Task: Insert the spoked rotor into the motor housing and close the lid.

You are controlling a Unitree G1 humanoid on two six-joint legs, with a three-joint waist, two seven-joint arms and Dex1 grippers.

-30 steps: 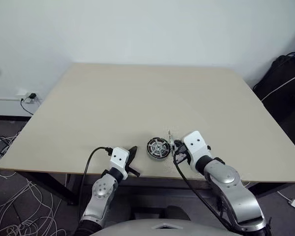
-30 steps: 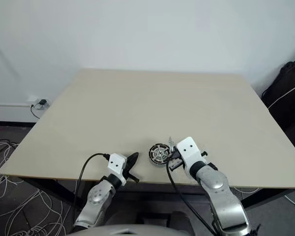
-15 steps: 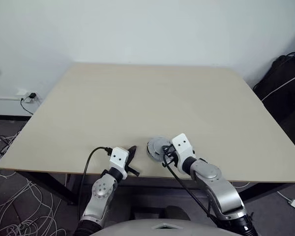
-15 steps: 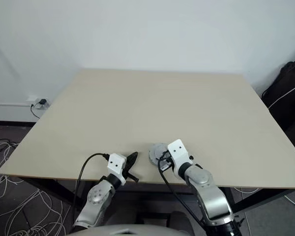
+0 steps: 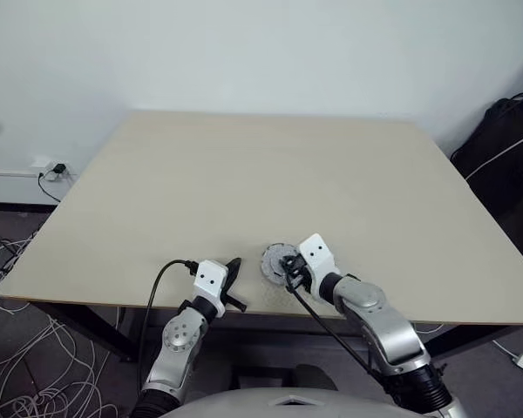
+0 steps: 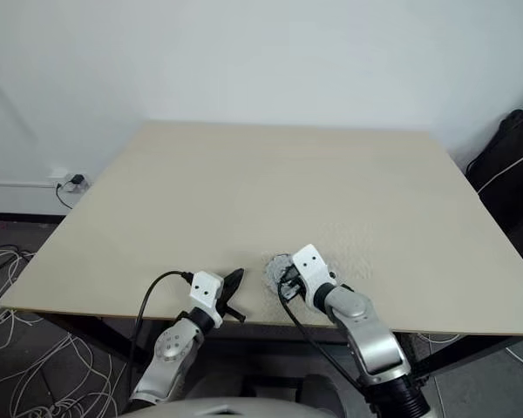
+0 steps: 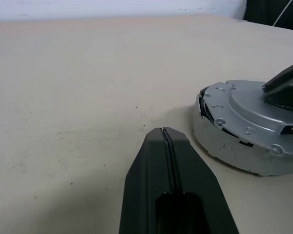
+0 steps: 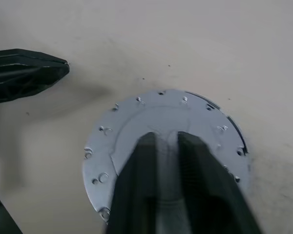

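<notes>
Item: lid point(image 8: 166, 146). I am seeing it lying flat on top of the motor housing point(image 7: 234, 146) near the front edge of the table point(image 5: 244, 174), where a second ago the spoked wheel sat open to view with the lid held on edge just beside it. The wheel is now being hidden under the lid, so I am judging it seated inside.

Item: right gripper point(image 8: 165, 141). I am watching it rest over the lid's middle, having come down and across from the right. Its two fingers point(image 8: 136, 180) are standing slightly parted and gripping nothing; I am reading this as the release under way.

Item: left gripper point(image 7: 165, 141). I am noting it pressed fully closed, empty, just beside the housing on the table and not touching it, in the same place as before.

Status: I am judging the closing step nearly finished. A dark gap is showing along the rim in the left wrist view, so I am not counting the lid as fully seated yet.
</notes>
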